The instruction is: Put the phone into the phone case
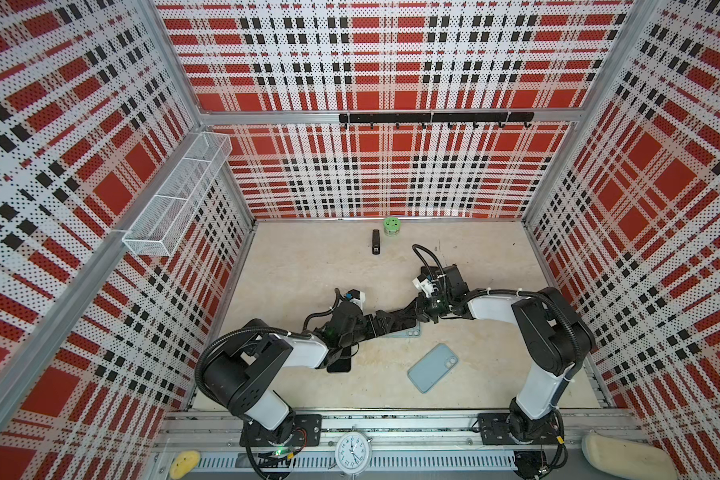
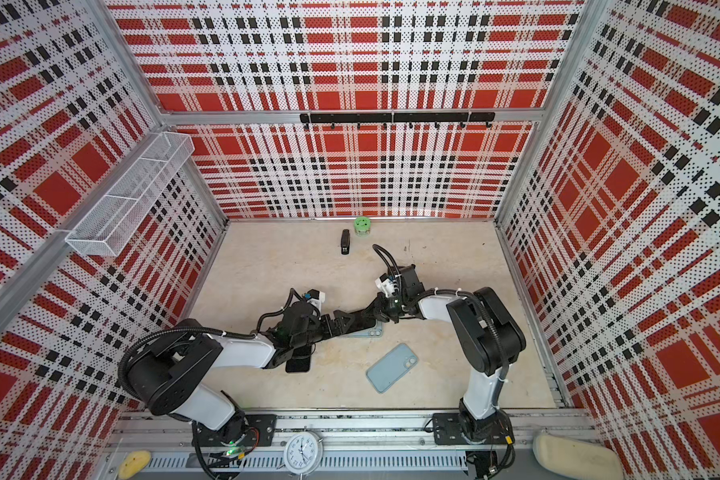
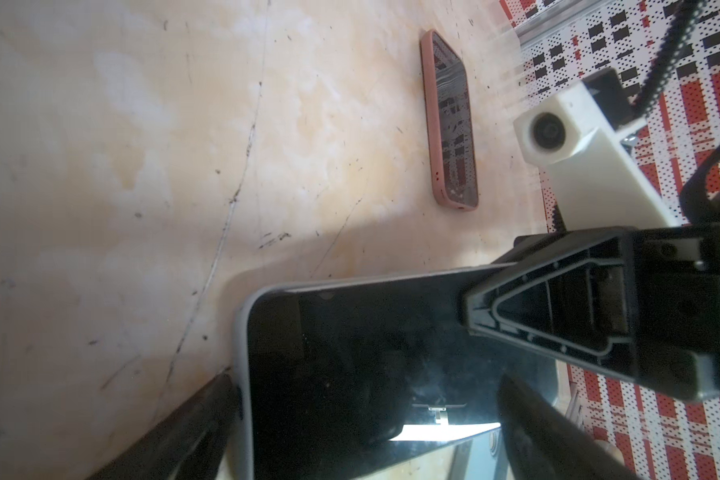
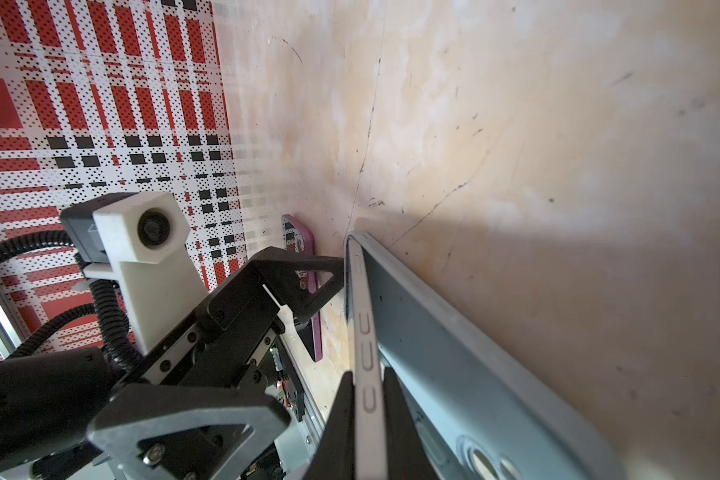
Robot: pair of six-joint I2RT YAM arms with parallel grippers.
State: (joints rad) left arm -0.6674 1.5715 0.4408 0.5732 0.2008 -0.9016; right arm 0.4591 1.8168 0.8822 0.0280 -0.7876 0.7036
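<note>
Right gripper (image 4: pixel 366 386) pinches the likely bendy phone case (image 4: pixel 454 353) by its side wall, left gripper (image 3: pixel 364 380) spread; the phone (image 3: pixel 391 324), probably stiff and slick, wants holding by its long edges.

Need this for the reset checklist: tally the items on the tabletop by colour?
Light blue: 2 (flat light blue phone-shaped slab with camera lenses; light blue phone case with dark screen, tilted on edge)
Pink: 2 (pink-cased phones, screen up)
Black: 1 (black stapler)
Green: 1 (green round tin)
Total: 6
</note>
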